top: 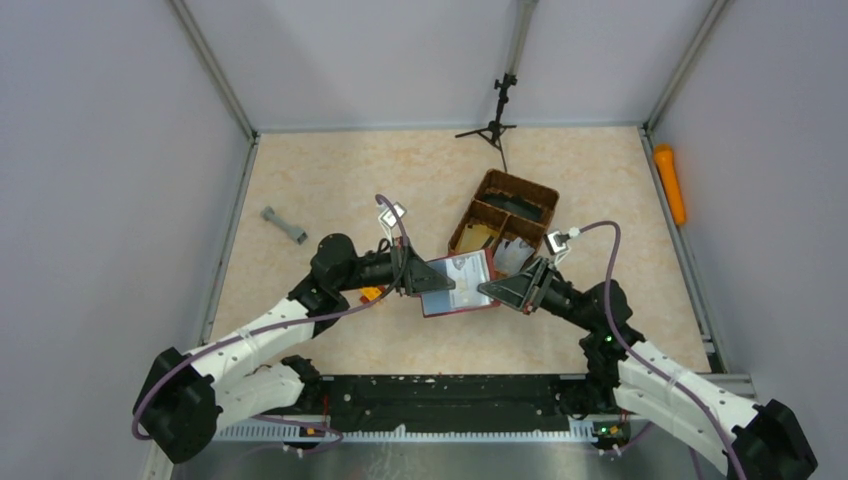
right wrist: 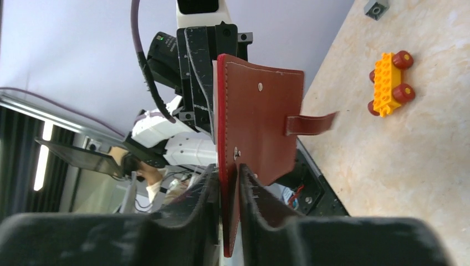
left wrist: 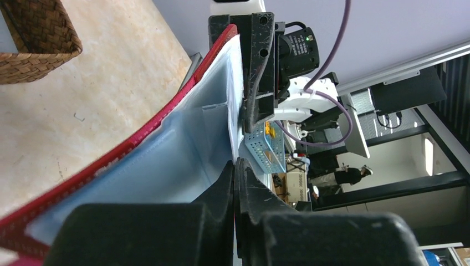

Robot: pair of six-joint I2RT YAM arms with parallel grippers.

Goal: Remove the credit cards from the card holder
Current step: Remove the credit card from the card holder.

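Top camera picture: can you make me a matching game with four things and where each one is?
Things:
1. card holder
2. wicker basket
3. grey piece
4. orange stick

Places:
A. along the right wall
B. between the left end effector and the right end effector
C. on the left part of the table
D. just behind the card holder

Pairs: 1-B, 2-D, 3-C, 4-A
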